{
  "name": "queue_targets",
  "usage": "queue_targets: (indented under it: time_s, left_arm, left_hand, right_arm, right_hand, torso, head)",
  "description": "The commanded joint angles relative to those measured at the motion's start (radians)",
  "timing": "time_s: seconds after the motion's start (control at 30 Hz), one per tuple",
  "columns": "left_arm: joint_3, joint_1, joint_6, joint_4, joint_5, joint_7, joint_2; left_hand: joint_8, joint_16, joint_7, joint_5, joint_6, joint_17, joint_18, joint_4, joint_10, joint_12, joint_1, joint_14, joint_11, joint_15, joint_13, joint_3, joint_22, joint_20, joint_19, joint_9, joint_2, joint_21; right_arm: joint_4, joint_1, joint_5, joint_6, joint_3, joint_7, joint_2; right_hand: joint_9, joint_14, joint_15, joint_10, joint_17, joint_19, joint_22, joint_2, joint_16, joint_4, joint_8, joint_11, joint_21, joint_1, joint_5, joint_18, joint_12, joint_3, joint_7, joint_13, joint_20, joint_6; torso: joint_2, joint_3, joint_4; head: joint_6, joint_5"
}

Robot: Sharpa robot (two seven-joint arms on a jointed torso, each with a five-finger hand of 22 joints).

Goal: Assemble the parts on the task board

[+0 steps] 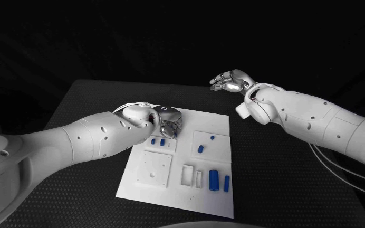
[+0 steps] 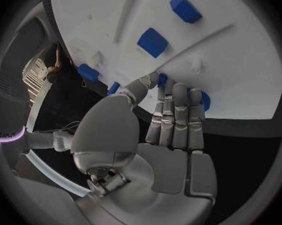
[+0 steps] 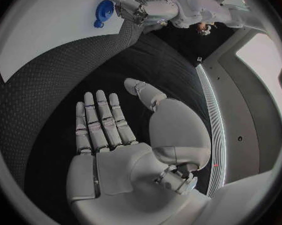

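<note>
**Left hand down at the board's far corner, right hand idle**

Left hand (image 1: 169, 122) is lowered onto the far left corner of the task board (image 1: 217, 199), its fingers (image 2: 172, 117) held close together and reaching down toward a blue part (image 2: 205, 101) at their tips. Whether they have actually closed on that part I cannot tell; the fingers cover most of it. Right hand (image 1: 230, 83) hangs above the worktop (image 1: 289, 186) past the board's far right corner, palm showing, fingers apart, holding nothing.

The board lies in the middle of the worktop. By my reading, the step in hand is picking up or seating a part at that far left corner. The next move calls for a firm hold on the small piece, then a straight carry to its matching recess without knocking its neighbours.

Several recessed fields are set into the board. Two small blue pieces (image 1: 157, 142) stand in the field just nearer than the left hand. Two blue pieces lie in the square field toward the right edge. Two longer blue pieces (image 1: 220, 180) lie near the board's near edge, beside narrow slots (image 1: 187, 175) that look unfilled. A square plate (image 1: 156, 168) toward the near left corner carries no blue part.
</note>
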Motion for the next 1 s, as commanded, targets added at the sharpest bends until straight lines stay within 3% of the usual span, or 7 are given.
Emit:
queue_targets:
  time_s: [0.03, 0.57, 0.8, 1.0]
  left_arm:
    - [-0.004, -0.011, 0.017, -0.002, -0.027, -0.003, 0.003]
    - [-0.004, -0.012, 0.003, -0.001, -0.038, -0.005, 0.002]
    - [-0.004, -0.012, -0.046, -0.004, -0.041, 0.002, 0.000]
    - [-0.004, -0.012, -0.086, 0.000, -0.041, 0.009, -0.004]
  left_hand:
    - [0.007, 0.004, -0.001, -0.006, 0.008, 0.001, 0.008, 0.000, 0.003, -0.001, 0.000, 0.008, 0.003, -0.002, -0.005, 0.004, 0.005, -0.040, 0.010, -0.002, 0.006, 0.002]
    - [0.030, 0.005, -0.008, -0.004, 0.040, -0.006, 0.009, 0.003, 0.044, 0.009, 0.005, 0.027, -0.005, -0.009, -0.006, 0.009, 0.007, -0.046, 0.024, -0.004, 0.018, 0.000]
    - [0.044, 0.000, -0.014, 0.005, 0.060, -0.014, 0.012, -0.004, 0.071, 0.013, 0.022, 0.056, -0.011, -0.016, -0.006, 0.023, 0.004, -0.052, 0.044, -0.004, 0.028, -0.001]
    - [0.058, -0.020, -0.021, -0.007, 0.080, -0.029, 0.014, 0.003, 0.098, 0.011, 0.035, 0.096, -0.019, -0.024, -0.011, 0.065, -0.001, -0.060, 0.075, -0.009, 0.024, -0.005]
  right_arm:
    - [0.002, 0.000, -0.005, 0.011, 0.000, 0.010, 0.000]
    - [0.002, 0.000, -0.005, 0.008, 0.000, 0.010, -0.001]
    - [0.004, 0.000, -0.005, 0.008, 0.000, 0.010, -0.002]
    - [0.006, 0.000, -0.005, 0.007, 0.000, 0.010, -0.003]
  right_hand:
    - [-0.001, -0.003, 0.003, 0.006, -0.001, 0.007, 0.001, 0.000, 0.006, -0.001, 0.006, 0.002, -0.004, 0.002, 0.004, -0.012, -0.002, -0.005, 0.006, -0.001, -0.002, 0.004]
    - [-0.001, -0.003, 0.003, 0.005, -0.001, 0.008, 0.002, 0.000, 0.007, -0.001, 0.006, 0.002, -0.005, 0.001, 0.004, -0.012, -0.002, -0.005, 0.007, -0.001, -0.001, 0.004]
    - [-0.001, -0.003, 0.003, 0.005, -0.001, 0.008, 0.002, 0.000, 0.007, -0.001, 0.006, 0.003, -0.005, 0.001, 0.004, -0.012, -0.002, -0.006, 0.007, -0.001, -0.001, 0.004]
    - [-0.001, -0.003, 0.003, 0.005, -0.001, 0.008, 0.003, -0.001, 0.007, -0.001, 0.006, 0.003, -0.005, 0.001, 0.004, -0.012, -0.002, -0.006, 0.007, -0.001, -0.001, 0.004]
  torso:
    - [0.000, 0.0002, 0.0005]
    - [0.000, -0.0003, 0.0017]
    - [0.000, -0.0006, 0.0017]
    - [0.000, -0.0009, 0.0013]
  head:
    - [0.000, 0.000]
    - [-0.001, -0.003]
    - [0.000, -0.003]
    - [0.002, -0.003]
